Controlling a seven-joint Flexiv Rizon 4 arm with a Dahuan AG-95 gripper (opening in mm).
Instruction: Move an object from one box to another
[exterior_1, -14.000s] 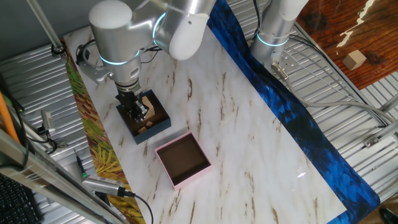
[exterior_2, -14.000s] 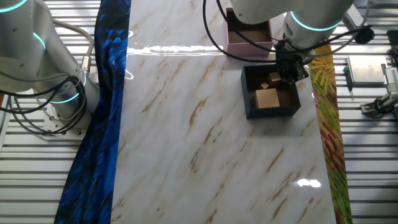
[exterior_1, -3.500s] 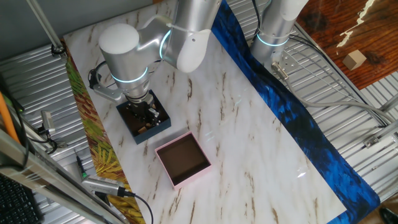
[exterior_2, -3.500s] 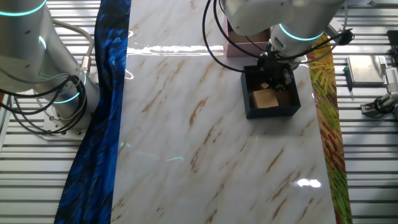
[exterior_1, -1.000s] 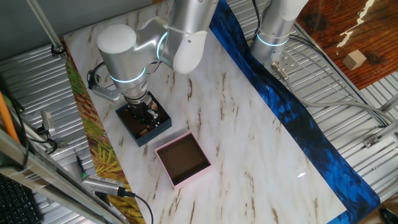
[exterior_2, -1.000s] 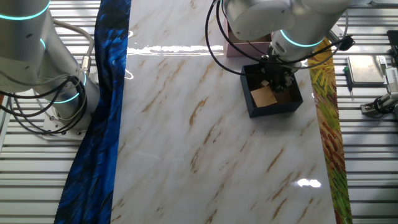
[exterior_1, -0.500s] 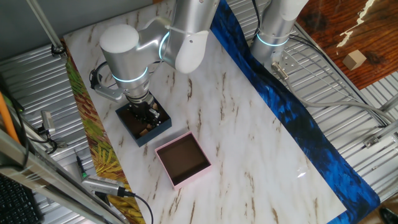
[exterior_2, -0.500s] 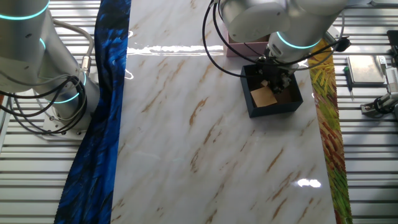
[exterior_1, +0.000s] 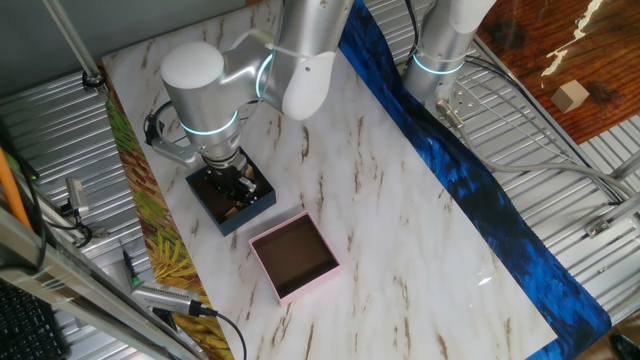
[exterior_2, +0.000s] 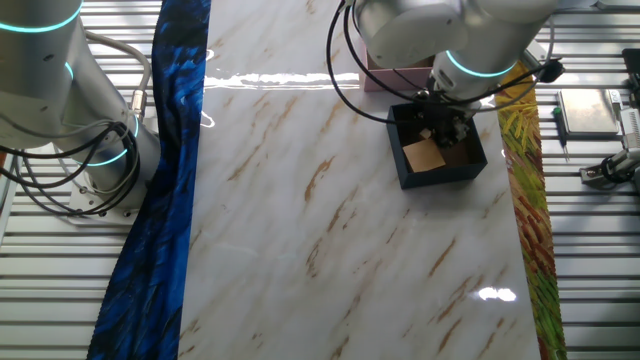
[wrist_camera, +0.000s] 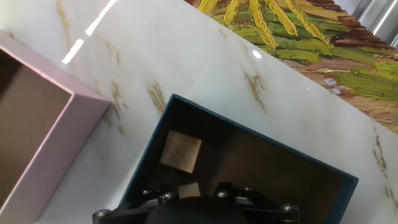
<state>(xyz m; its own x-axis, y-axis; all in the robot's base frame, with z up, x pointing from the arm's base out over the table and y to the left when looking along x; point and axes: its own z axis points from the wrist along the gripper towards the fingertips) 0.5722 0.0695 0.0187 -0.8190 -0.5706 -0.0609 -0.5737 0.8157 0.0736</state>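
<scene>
Wooden blocks (exterior_2: 426, 155) lie in navy box (exterior_2: 440, 181); pink box (exterior_1: 293, 258) empty; gripper (exterior_2: 441, 128) grip unclear.

White marble-pattern tabletop (exterior_1: 400, 230); blue cloth strip (exterior_1: 470, 190); yellow leaf-print strip (exterior_2: 525, 200); corrugated metal surround (exterior_2: 590, 260).

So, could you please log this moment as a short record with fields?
source box: navy box, wooden blocks inside, one larger block
target box: pink box, nothing inside it in one fixed view
gripper: gripper lowered inside the navy box; jaw state unclear
surface: marble table
task stage: no block in the pink box yet
</scene>
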